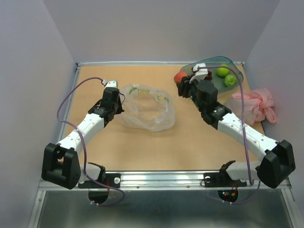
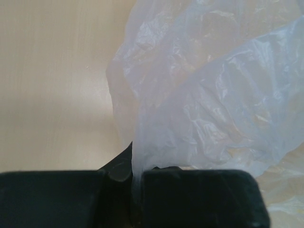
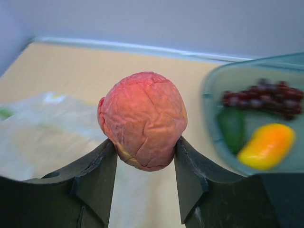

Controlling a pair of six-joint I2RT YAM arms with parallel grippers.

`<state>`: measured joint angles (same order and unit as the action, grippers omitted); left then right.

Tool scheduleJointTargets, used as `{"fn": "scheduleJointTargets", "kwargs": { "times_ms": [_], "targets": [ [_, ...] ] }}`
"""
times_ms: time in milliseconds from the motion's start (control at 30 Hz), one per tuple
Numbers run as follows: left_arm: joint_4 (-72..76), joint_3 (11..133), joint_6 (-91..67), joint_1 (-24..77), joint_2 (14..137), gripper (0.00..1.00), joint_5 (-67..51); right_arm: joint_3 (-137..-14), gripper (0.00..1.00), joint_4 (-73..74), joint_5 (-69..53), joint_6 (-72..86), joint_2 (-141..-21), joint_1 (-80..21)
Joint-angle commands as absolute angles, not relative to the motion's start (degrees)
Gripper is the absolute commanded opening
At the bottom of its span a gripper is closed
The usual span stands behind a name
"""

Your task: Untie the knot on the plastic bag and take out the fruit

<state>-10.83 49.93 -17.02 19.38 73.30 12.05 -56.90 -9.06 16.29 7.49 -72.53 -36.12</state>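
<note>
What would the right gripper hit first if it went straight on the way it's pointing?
The right gripper, carrying the pinkish-red fruit, faces the back wall, with the teal tray off to its right. Probably the back wall comes first, though depth is hard to judge.

I count: 1 clear plastic bag (image 1: pixel 146 108), 1 pink bag (image 1: pixel 256 103), 1 teal tray (image 3: pixel 223 78). Fruit, 6 total that I can see: 2 green round fruits (image 1: pixel 222 71), 1 dark green fruit, 1 grape bunch (image 3: pixel 266 97), 1 yellow-orange mango (image 3: pixel 266 146), 1 pink-red wrinkled fruit (image 3: pixel 142 121). Plus 1 counter (image 1: pixel 142 142).
</note>
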Motion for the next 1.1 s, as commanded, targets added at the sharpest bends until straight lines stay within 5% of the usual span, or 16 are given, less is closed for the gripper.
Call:
{"fn": "scheduleJointTargets", "kwargs": {
  "times_ms": [0,233,400,467,500,533,567,833,1067],
  "targets": [
    [-10.1,51.7,-17.1,19.3,71.0,0.0,12.0,-63.0,0.01,-8.6,27.9,10.4,-76.1,-26.5],
    [-9.8,51.7,-17.2,19.2,70.7,0.0,11.2,-70.6,0.03,-8.9,21.4,18.0,-93.3,-9.4],
    [-9.8,51.6,-17.1,19.1,70.1,0.0,11.7,-75.3,0.15,-8.8,22.3,21.4,-102.9,-5.6],
    [-9.8,51.6,-17.1,18.9,70.0,0.0,11.7,-76.1,0.39,-8.8,23.5,21.8,-104.7,-4.9],
    [-9.8,51.6,-17.1,18.9,69.9,0.0,11.5,-76.8,0.59,-8.8,24.9,21.7,-105.5,-4.7],
    [-9.8,51.7,-17.1,18.8,69.9,0.0,11.3,-77.0,0.92,-8.6,25.7,21.3,-106.3,-4.8],
    [-9.8,51.7,-17.1,18.8,69.7,0.0,11.3,-77.2,1.0,-8.5,26.6,21.3,-106.3,-4.7],
    [-9.7,51.5,-17.4,18.5,68.6,0.0,11.0,-73.1,1.0,-7.6,27.9,20.6,-97.2,-4.8],
    [-9.8,51.0,-17.8,18.2,66.4,0.0,11.6,-64.4,1.0,-6.0,21.0,20.7,-75.5,-4.8]
  ]
}}
